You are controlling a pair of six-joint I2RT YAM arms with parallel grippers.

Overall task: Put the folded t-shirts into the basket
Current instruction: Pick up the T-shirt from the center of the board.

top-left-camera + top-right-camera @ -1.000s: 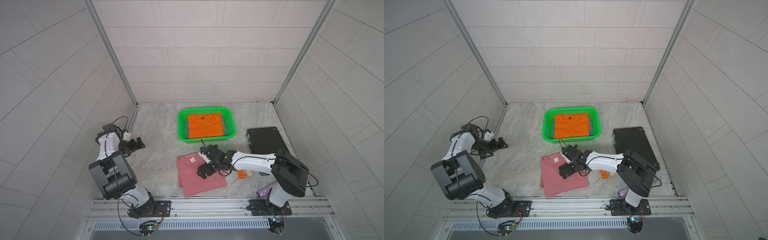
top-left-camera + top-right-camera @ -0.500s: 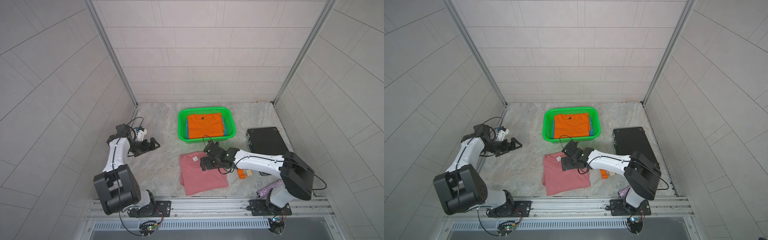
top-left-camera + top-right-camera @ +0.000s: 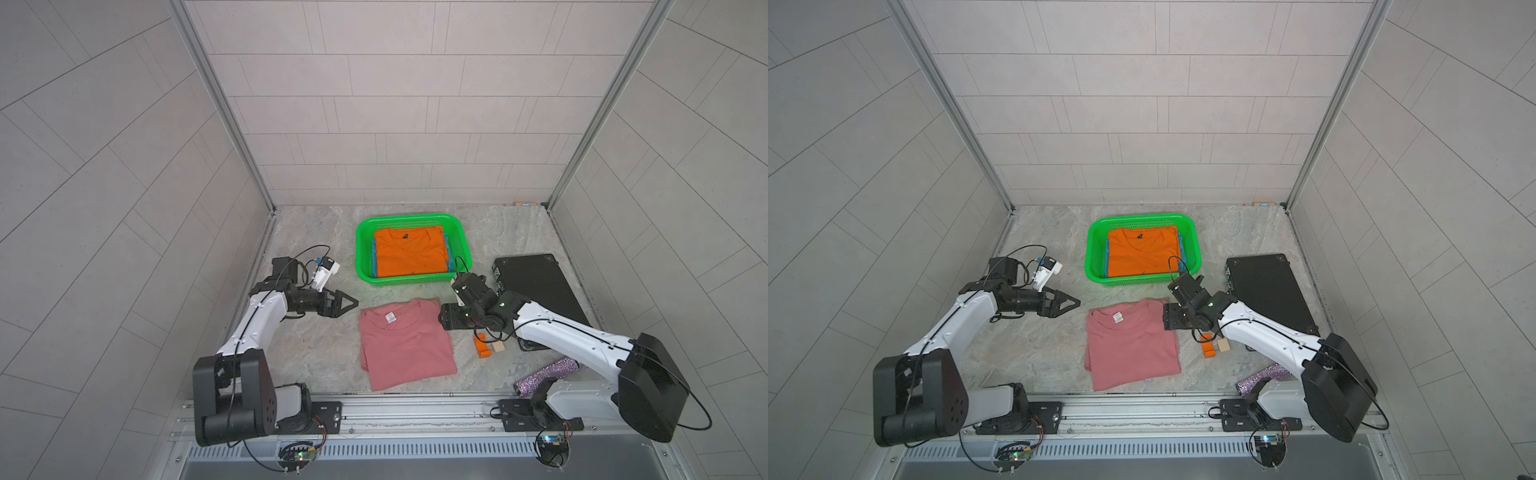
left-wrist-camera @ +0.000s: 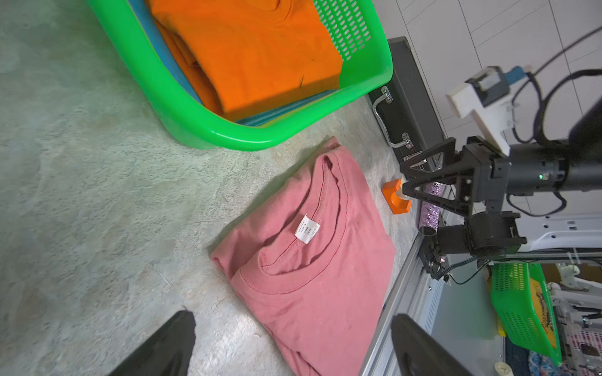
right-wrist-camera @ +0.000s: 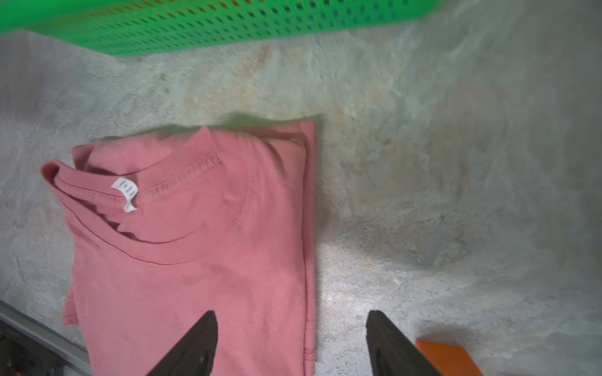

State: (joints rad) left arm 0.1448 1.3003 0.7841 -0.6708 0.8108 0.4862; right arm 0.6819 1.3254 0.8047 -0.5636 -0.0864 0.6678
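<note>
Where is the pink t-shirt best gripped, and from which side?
Pinch the pink t-shirt at its layered side edge near the collar, probably coming from the robot's right. It lies flat, so only the folded edges offer a bite; the right gripper, open, straddles that edge.

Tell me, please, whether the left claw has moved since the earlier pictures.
Yes. In a top view, the left claw has travelled toward the fixed green basket, and is now just short of the pink t-shirt.
</note>
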